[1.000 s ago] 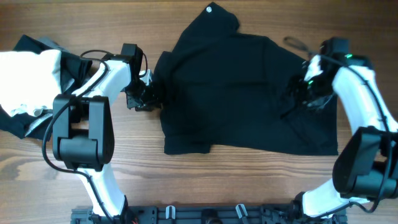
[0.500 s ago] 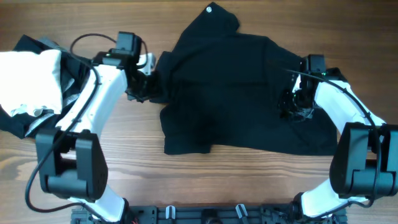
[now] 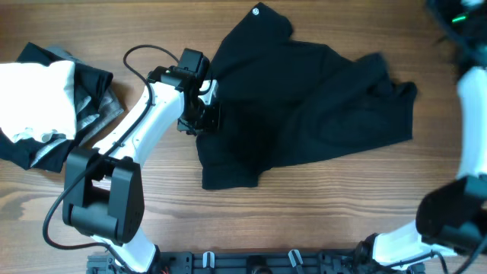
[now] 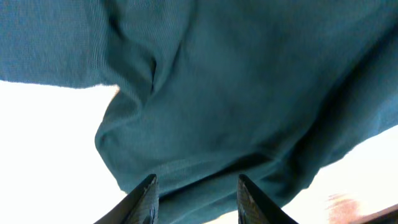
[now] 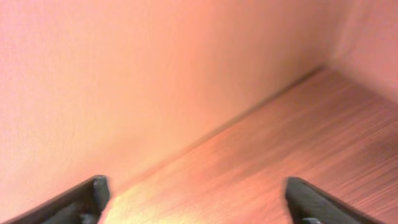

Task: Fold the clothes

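Observation:
The large black shirt [image 3: 304, 114] lies spread on the wooden table, with its small round white logo [image 3: 256, 11] at the far edge. My left gripper [image 3: 204, 114] is at the shirt's left edge. In the left wrist view its fingers [image 4: 149, 196] stand a little apart with nothing between them, above the shirt. My right gripper [image 5: 196, 196] is open and empty. It is up at the far right corner, away from the shirt, and sees only bare wood and a wall. The shirt's right side lies bunched [image 3: 388, 87].
A pile of folded pieces sits at the far left: white [image 3: 34, 99] on top, with black [image 3: 38, 53] and grey [image 3: 106, 103] beside it. My right arm [image 3: 472, 99] runs along the right edge. The table's front rail [image 3: 251, 262] is at the bottom.
My left gripper moved right over the shirt. My right gripper let go of the shirt's right side and swung up to the far right corner. The right side shifted upward.

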Tool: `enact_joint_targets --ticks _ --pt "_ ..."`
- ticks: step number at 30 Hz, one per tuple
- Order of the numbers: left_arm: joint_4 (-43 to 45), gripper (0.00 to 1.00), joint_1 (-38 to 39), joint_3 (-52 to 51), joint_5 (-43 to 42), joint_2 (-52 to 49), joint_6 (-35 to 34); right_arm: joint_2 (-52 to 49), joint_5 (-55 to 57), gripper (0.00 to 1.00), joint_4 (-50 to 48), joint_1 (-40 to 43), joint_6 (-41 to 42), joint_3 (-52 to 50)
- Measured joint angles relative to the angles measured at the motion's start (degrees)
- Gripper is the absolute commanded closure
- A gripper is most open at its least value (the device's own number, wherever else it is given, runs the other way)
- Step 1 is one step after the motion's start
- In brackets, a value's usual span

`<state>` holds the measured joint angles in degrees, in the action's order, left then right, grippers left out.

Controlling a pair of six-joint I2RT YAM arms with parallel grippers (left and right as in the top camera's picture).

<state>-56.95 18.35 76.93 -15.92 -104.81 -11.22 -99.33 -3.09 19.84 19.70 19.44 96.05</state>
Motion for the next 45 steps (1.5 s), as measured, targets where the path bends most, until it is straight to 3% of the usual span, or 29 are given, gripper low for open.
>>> enact_joint_targets --ticks 4,10,12,14,19,27,29,33,34,38,41,45 --pt "-0.74 0.49 0.02 0.00 0.15 0.00 -0.02 2.47 0.83 0.00 11.93 3.06 0.02 1.88" --pt "-4.20 0.46 0.02 0.00 0.20 0.00 -0.02 1.25 -0.33 0.02 36.79 2.84 0.04 0.94" --pt "-6.62 0.46 0.02 0.00 0.17 0.00 -0.02 1.07 -1.44 0.08 41.18 2.84 0.02 -0.15" --pt "-8.28 0.46 0.02 0.00 0.17 0.00 -0.02 0.96 -2.73 0.12 43.28 2.84 -0.33 -1.09" --pt "-9.18 0.46 0.50 -1.66 0.20 0.00 -0.55 0.96 -8.26 0.12 46.66 2.75 -2.19 -2.08" --pt "-0.13 0.44 1.90 -14.32 1.07 -0.17 -3.41 0.96 -12.33 0.05 48.13 0.72 -3.45 -2.23" --pt "2.58 0.53 1.90 -17.84 0.81 -0.20 -4.66 0.96 -12.37 0.05 48.52 0.00 -3.69 -2.27" --pt "4.87 0.91 1.75 -19.67 -1.75 0.85 -6.32 0.96 -12.37 0.04 48.13 -1.18 -3.72 -2.27" --pt "5.44 0.96 1.77 -19.91 -2.54 0.85 -6.32 0.96 -12.37 0.04 47.95 -1.29 -3.72 -2.27" --pt "6.19 0.96 1.70 -20.63 -5.64 0.46 -6.27 0.96 -12.02 0.04 46.60 -1.36 -3.72 -2.29" --pt "1.44 0.96 -0.22 -20.55 -5.40 0.46 -6.71 0.96 -11.63 0.04 46.64 -1.36 -3.72 -2.29" --pt "-3.37 0.96 -8.37 -19.30 -3.50 0.74 -7.58 0.96 -11.30 0.18 47.47 -1.42 -4.68 -2.43"
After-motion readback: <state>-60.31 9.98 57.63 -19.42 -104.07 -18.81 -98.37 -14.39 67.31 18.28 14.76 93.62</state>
